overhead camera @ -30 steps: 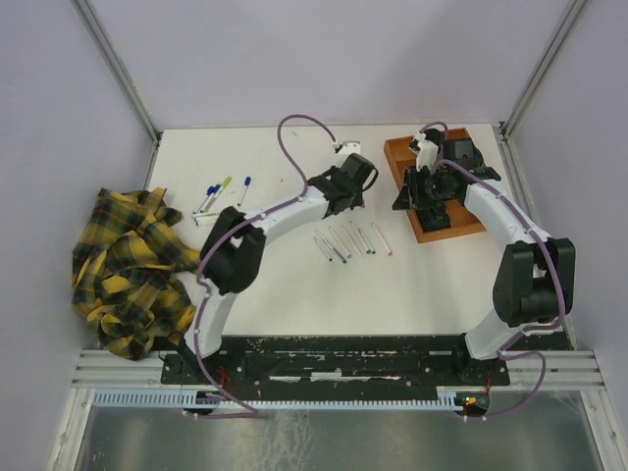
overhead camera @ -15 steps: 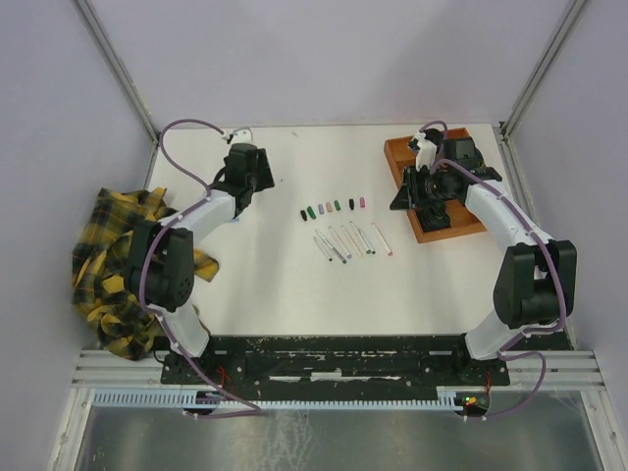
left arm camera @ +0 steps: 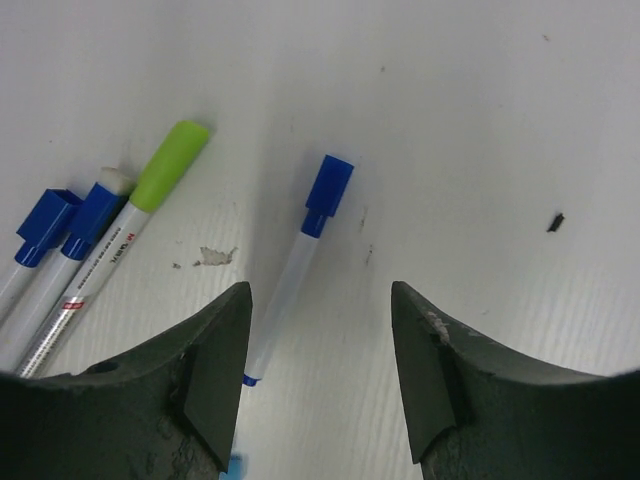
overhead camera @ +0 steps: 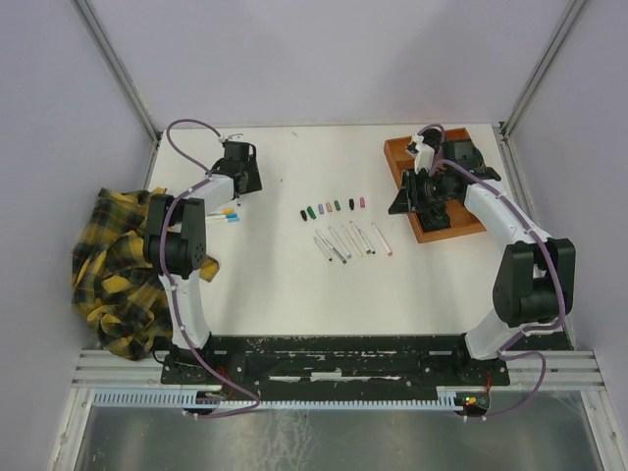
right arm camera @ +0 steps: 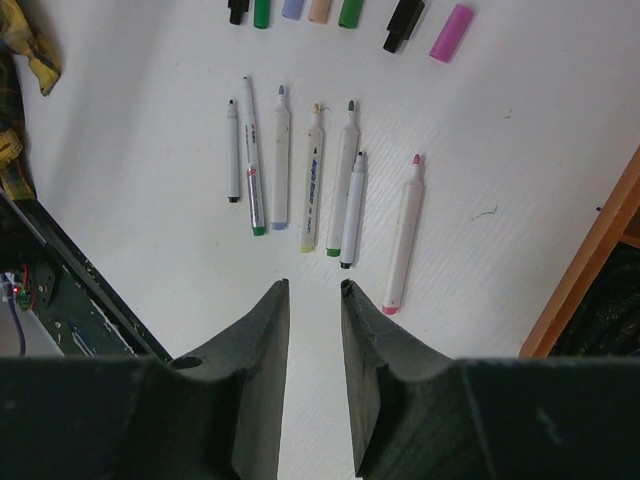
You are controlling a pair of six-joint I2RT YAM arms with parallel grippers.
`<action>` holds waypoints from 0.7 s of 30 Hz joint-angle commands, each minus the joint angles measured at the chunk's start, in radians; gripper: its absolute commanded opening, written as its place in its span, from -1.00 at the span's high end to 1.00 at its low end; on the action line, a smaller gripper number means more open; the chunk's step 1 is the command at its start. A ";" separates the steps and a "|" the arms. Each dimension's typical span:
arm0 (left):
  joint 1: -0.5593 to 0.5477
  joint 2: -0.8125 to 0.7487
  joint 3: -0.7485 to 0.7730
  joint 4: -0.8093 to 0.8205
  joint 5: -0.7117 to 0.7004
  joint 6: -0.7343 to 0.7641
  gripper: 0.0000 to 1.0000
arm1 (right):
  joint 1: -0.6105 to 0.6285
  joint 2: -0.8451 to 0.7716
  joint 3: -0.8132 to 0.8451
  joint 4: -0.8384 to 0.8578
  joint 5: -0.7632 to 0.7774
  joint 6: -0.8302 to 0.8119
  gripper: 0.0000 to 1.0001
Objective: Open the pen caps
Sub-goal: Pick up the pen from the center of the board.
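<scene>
My left gripper (left arm camera: 320,295) hangs open over a pen whose blue cap (left arm camera: 327,190) is on; its white barrel (left arm camera: 285,290) runs in beside the left finger, untouched. A green-capped pen (left arm camera: 170,165) and two blue-capped pens (left arm camera: 70,215) lie to its left. In the top view this gripper (overhead camera: 240,182) is at the far left of the table. Several loose pen caps (overhead camera: 332,208) sit in a row mid-table, with several uncapped pens (overhead camera: 348,240) just in front. My right gripper (right arm camera: 312,288) stands narrowly open with nothing between its fingers, pointing at those pens (right arm camera: 315,175) and caps (right arm camera: 350,12).
An orange tray (overhead camera: 397,157) holding black objects stands at the back right, beside my right gripper (overhead camera: 400,199). A yellow plaid cloth (overhead camera: 128,265) is heaped at the table's left edge, close to the left arm.
My left arm swung from the row of caps mid-table to the capped pens at the far left, and its jaws widened. The right arm has not moved.
</scene>
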 commanded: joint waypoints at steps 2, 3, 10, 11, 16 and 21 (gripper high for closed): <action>0.025 0.043 0.067 -0.033 -0.010 0.068 -0.21 | -0.005 0.006 0.025 0.011 -0.026 -0.016 0.31; 0.026 0.051 0.073 -0.040 -0.004 0.065 -0.15 | -0.005 0.005 0.025 0.012 -0.026 -0.016 0.31; 0.033 0.097 0.110 -0.093 0.030 0.052 0.25 | -0.005 0.005 0.023 0.010 -0.031 -0.015 0.31; 0.033 0.100 0.115 -0.101 0.033 0.050 0.32 | -0.005 0.005 0.025 0.010 -0.032 -0.015 0.31; 0.034 0.119 0.145 -0.142 0.049 0.045 0.50 | -0.005 0.002 0.025 0.007 -0.037 -0.015 0.31; 0.036 0.111 0.134 -0.154 0.066 0.040 0.94 | -0.004 -0.010 0.030 -0.001 -0.049 -0.016 0.31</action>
